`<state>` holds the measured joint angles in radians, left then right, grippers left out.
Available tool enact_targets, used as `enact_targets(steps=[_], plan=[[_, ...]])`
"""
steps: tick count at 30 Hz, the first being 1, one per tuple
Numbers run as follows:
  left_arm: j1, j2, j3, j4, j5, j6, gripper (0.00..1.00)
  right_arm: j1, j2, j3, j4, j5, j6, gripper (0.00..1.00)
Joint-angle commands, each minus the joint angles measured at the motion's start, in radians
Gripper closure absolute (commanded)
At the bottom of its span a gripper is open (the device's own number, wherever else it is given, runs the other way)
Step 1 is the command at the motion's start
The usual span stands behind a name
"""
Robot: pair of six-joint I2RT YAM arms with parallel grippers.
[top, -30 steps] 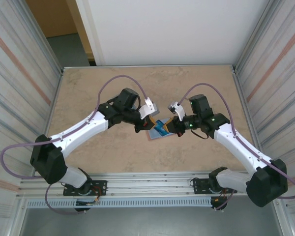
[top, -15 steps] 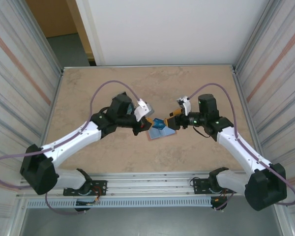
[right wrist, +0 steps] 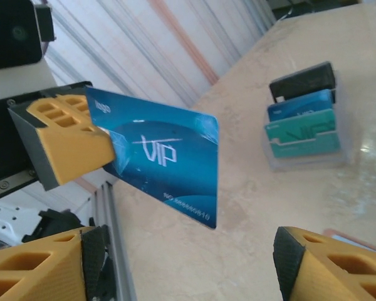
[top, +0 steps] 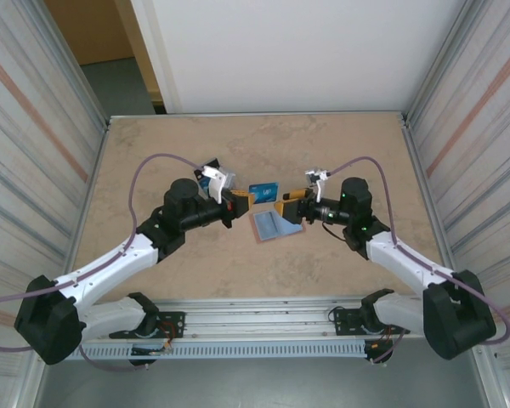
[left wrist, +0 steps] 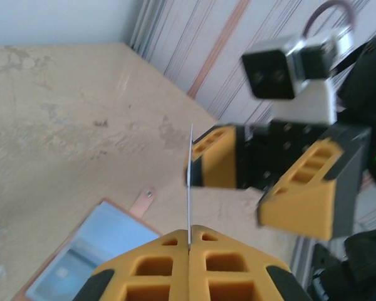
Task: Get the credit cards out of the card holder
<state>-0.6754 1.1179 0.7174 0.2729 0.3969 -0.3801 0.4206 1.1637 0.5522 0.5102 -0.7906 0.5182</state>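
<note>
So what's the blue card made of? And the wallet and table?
The card looks like stiff plastic, glossy: light glints off its printed face, and it juts out flat though pinched at one edge. The wallet seems leather or fake leather, matte, with a salmon rim and a metal-looking snap. The table has a smooth beige stone-patterned top, maybe laminate; can't tell.

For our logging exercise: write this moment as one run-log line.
left gripper: shut on blue VIP card, raised | right gripper: open, empty | card holder: open on table

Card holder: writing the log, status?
Left gripper shut on blue card, aloft. Right gripper open, facing it. Card holder open on table. Card stack stands aside.
</note>
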Motion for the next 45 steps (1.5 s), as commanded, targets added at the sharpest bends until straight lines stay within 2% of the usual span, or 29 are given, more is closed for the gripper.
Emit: enact_targets(steps=[1, 4, 6, 7, 12, 15, 16, 18, 21, 24, 27, 30, 34, 40, 45], plan=[[0.0, -0.017, -0.015, 0.131, 0.045, -0.102, 1.0, 0.019, 0.058, 0.059, 0.15, -0.034, 0.071, 0.28], [0.0, -0.013, -0.021, 0.151, 0.056, -0.121, 1.0, 0.018, 0.11, 0.097, 0.211, -0.071, 0.1, 0.3], [0.0, -0.012, -0.024, 0.15, 0.058, -0.125, 1.0, 0.02, 0.132, 0.121, 0.244, -0.097, 0.119, 0.36], [0.0, -0.013, -0.028, 0.152, 0.054, -0.126, 1.0, 0.02, 0.14, 0.131, 0.257, -0.111, 0.126, 0.42], [0.01, -0.021, -0.047, 0.166, 0.04, -0.139, 1.0, 0.018, 0.146, 0.146, 0.275, -0.141, 0.134, 0.84], [0.02, -0.021, -0.042, 0.159, 0.048, -0.141, 1.0, 0.018, 0.131, 0.141, 0.272, -0.154, 0.125, 0.97], [0.025, -0.022, -0.04, 0.149, 0.051, -0.139, 0.97, 0.017, 0.123, 0.141, 0.259, -0.159, 0.116, 0.99], [0.042, -0.026, -0.033, 0.124, 0.07, -0.128, 0.87, 0.017, 0.101, 0.149, 0.196, -0.158, 0.077, 1.0], [0.087, -0.046, 0.0, 0.055, 0.133, -0.08, 0.72, 0.019, 0.053, 0.172, 0.012, -0.142, -0.04, 1.0], [0.118, -0.073, 0.074, -0.093, 0.211, 0.045, 0.56, 0.034, 0.002, 0.215, -0.206, -0.129, -0.199, 1.0], [0.116, -0.078, 0.169, -0.281, 0.255, 0.215, 0.49, 0.05, -0.025, 0.26, -0.405, -0.135, -0.339, 1.0], [0.114, -0.055, 0.247, -0.416, 0.294, 0.326, 0.49, 0.054, -0.033, 0.289, -0.506, -0.163, -0.406, 1.0], [0.1, 0.01, 0.324, -0.533, 0.348, 0.415, 0.51, 0.061, -0.044, 0.305, -0.55, -0.169, -0.443, 1.0], [0.022, 0.094, 0.402, -0.608, 0.363, 0.523, 0.51, 0.069, -0.027, 0.326, -0.584, -0.18, -0.466, 1.0], [0.004, 0.153, 0.445, -0.636, 0.347, 0.556, 0.53, 0.073, -0.02, 0.341, -0.611, -0.188, -0.483, 1.0]])
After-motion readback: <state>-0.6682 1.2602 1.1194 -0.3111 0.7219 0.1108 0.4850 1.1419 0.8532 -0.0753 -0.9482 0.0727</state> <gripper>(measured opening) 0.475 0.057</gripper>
